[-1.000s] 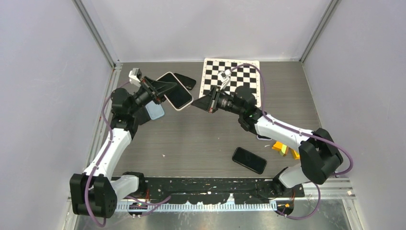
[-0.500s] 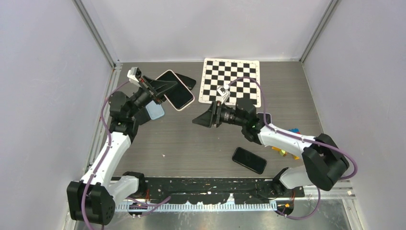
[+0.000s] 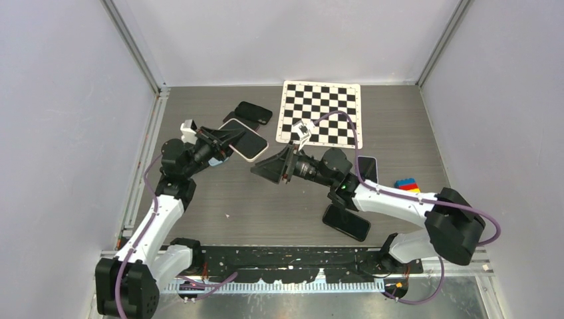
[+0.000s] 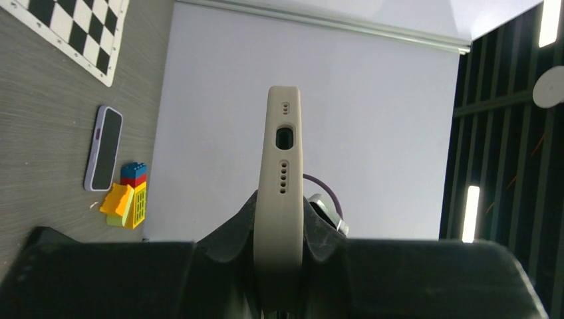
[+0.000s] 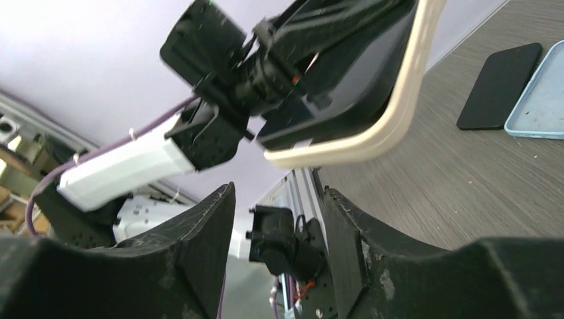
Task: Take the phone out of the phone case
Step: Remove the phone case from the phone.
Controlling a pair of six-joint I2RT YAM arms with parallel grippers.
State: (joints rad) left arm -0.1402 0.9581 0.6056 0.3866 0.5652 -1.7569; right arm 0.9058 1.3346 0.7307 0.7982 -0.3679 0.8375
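The phone, its dark screen [image 3: 247,142] framed by a pale beige phone case [image 3: 231,123], hangs tilted above the table at the back left. My left gripper [image 3: 225,138] is shut on its left end. In the left wrist view the case [image 4: 284,159] is edge-on, port holes showing, clamped between both fingers [image 4: 233,232]. My right gripper [image 3: 265,169] is open and empty, just right of and nearer than the phone, not touching it. From the right wrist view the cased phone [image 5: 372,93] floats above the open fingertips [image 5: 219,212].
A black phone [image 3: 253,111] lies behind the held one, beside a checkerboard [image 3: 321,113]. Another black phone [image 3: 346,222] lies front right, with a lilac-cased phone [image 3: 368,169] and coloured blocks [image 3: 407,183] to the right. A light blue case [image 5: 542,100] lies on the table.
My right gripper has opened and pulled back toward the near side, away from the phone's corner. The left gripper has lowered with the cased phone.
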